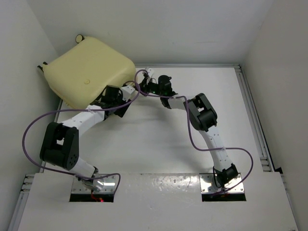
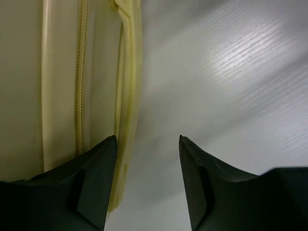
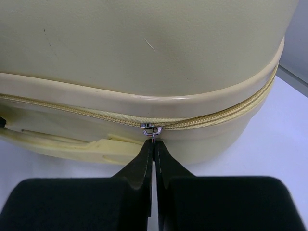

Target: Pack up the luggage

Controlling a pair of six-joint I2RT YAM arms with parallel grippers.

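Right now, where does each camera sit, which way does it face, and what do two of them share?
Top external: above and behind the bases, looking down on the table; left arm, right arm and luggage show.
Left wrist: on the left gripper, facing the luggage's zipper and bare table; its open fingers show.
Right wrist: on the right gripper, facing the luggage's side; the jaws are shut on the zipper pull.
Shared: both wrist views see the luggage's zipper.

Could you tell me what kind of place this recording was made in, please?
Probably a robot lab test cell: a white table enclosed by plain white wall panels, with a pale yellow hard-shell suitcase on it.
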